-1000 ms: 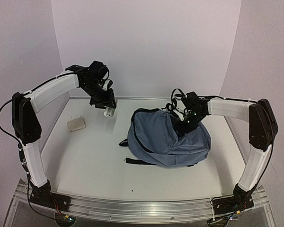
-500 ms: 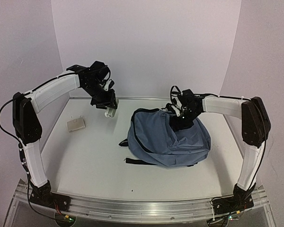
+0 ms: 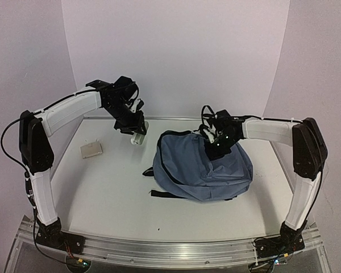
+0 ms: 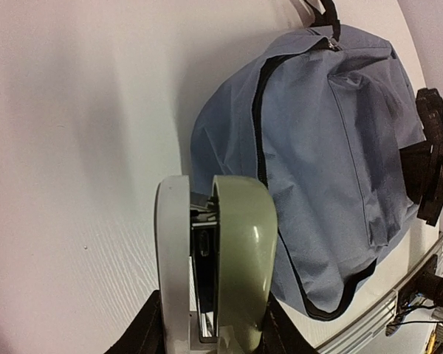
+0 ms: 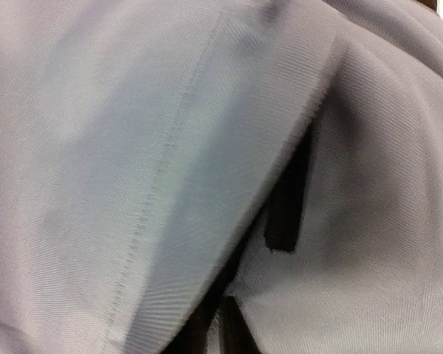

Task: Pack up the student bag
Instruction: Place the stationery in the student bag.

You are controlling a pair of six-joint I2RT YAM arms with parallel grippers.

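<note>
1. Bag point(image 3: 207, 170), blue-grey and soft, lies flat on the table point(image 3: 102, 193), directly under the right gripper point(image 3: 216, 143) and just to the right of the left gripper point(image 3: 136, 133).
2. Clenched tight, the right gripper presses on the bag's far upper edge. Its wrist view is filled with fabric, a stitched flap and a dark zipper point(image 5: 284, 206). Only the blurred tips of its own fingers are seen, so whether cloth is pinched cannot be told.
3. Hanging above the table near the back wall point(image 3: 176, 57), the left gripper grasps a white-and-green stapler point(image 4: 225, 251) that points downward.
4. Seen from the left wrist, the stapler blocks the lower middle of the view. The bag spreads beyond it, and the right gripper sits dark at the bag's far edge.
5. Black straps point(image 3: 159, 193) trail from the bag's near left side, nearer the arm bases than either gripper.
6. A small beige pad point(image 3: 91, 150) lies on the table to the left of the left gripper, well apart from the bag.
7. From above, the right arm's wrist and cables cover part of the bag's top edge.
</note>
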